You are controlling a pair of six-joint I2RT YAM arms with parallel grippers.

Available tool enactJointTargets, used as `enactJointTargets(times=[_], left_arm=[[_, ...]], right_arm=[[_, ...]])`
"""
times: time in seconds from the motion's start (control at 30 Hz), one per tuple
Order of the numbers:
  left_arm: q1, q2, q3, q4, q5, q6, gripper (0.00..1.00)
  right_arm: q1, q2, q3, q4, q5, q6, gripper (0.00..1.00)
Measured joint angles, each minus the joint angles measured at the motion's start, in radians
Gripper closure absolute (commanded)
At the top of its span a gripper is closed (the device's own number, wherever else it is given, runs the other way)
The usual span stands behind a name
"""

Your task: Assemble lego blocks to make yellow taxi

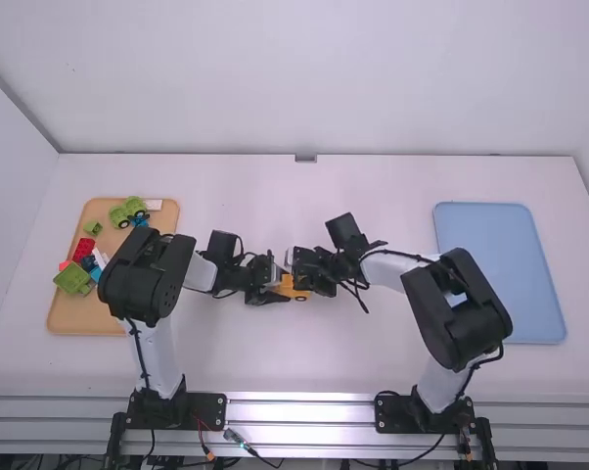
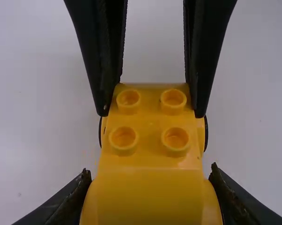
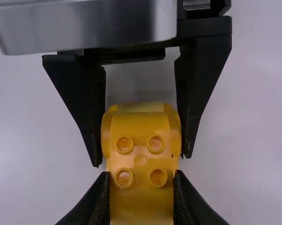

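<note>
table (image 1: 275, 357): white, pale wall (image 1: 304, 78) behind
tan tray (image 1: 65, 318): left, holding coloured blocks (image 1: 83, 249)
blue tray (image 1: 500, 264): right
yellow taxi (image 1: 287, 286): mid-table
left gripper (image 1: 277, 288): pinching one taxi end
right gripper (image 1: 300, 282): pinching the other (quite snug, those two)

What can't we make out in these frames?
Yellow plastic toy car, high view: partly covered by black left claw and right claw.
Its underside, both wrist views: hidden by its own top.
One end, left wrist view: cut off by the bottom edge.
Part of the tan tray, high view: behind left arm.
</note>
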Motion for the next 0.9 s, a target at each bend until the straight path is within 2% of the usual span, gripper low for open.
enactJointTargets(times=[0.13, 0.2, 0.63, 0.9], left_arm=[[0.0, 0.0, 0.0, 0.0, 0.0, 0.0, 0.75], [0.0, 0.0, 0.0, 0.0, 0.0, -0.001, 0.75], [0.0, 0.0, 0.0, 0.004, -0.004, -0.001, 0.79], [-0.017, 0.0, -0.001, 0.002, 0.002, 0.006, 0.79]], right_arm=[[0.0, 0.0, 0.0, 0.001, 0.0, 0.0, 0.98], [0.001, 0.0, 0.0, 0.004, 0.0, 0.001, 0.82], [0.001, 0.005, -0.002, 0.019, 0.0, 0.001, 0.62], [0.011, 0.041, -0.007, 0.026, 0.018, -0.003, 0.61]])
